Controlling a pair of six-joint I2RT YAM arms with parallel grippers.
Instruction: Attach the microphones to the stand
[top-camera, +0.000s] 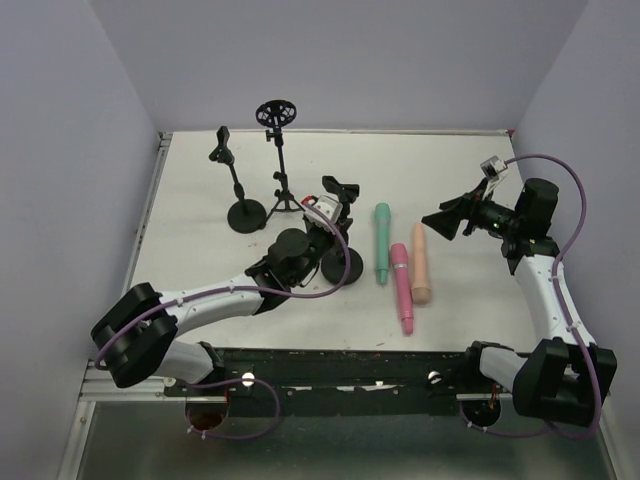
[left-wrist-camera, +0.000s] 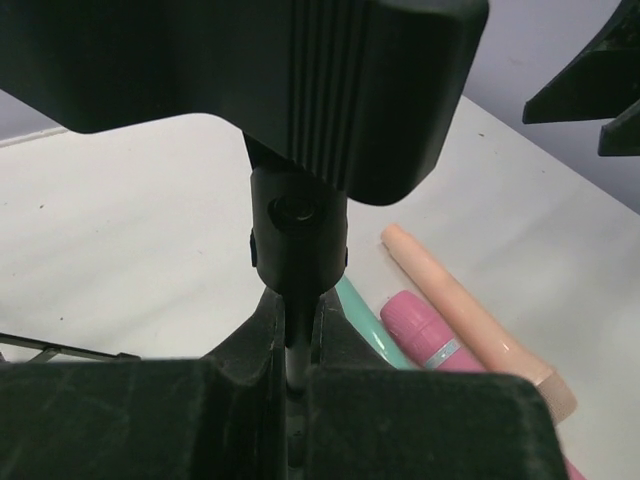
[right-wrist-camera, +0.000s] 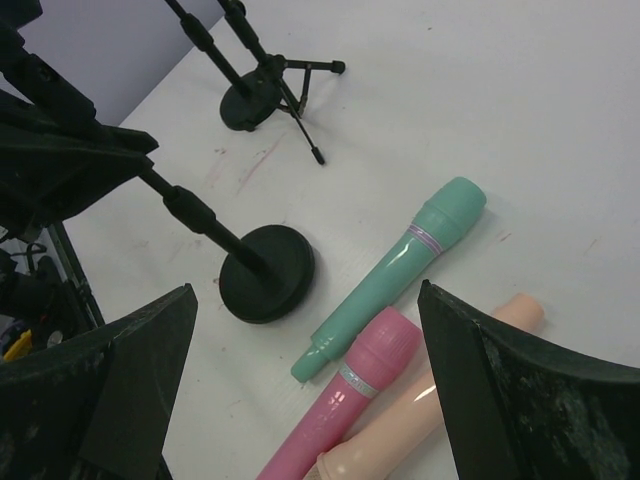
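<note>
Three microphones lie side by side on the white table: a teal one (top-camera: 382, 243) (right-wrist-camera: 400, 262), a pink one (top-camera: 402, 286) (right-wrist-camera: 352, 398) and a peach one (top-camera: 420, 262) (right-wrist-camera: 425, 420). Just left of them a black stand with a round base (top-camera: 343, 266) (right-wrist-camera: 266, 273) stands upright, an empty clip (top-camera: 340, 190) (left-wrist-camera: 300, 80) at its top. My left gripper (top-camera: 322, 218) (left-wrist-camera: 292, 345) is shut on this stand's thin pole, just under the clip's joint. My right gripper (top-camera: 450, 220) (right-wrist-camera: 307, 292) hovers open above the three microphones, holding nothing.
At the back left are a second round-base stand (top-camera: 245, 215) with a clip and a tripod stand (top-camera: 285, 198) with a ring mount (top-camera: 277, 110). Walls close the table on three sides. The left arm lies across the near left of the table.
</note>
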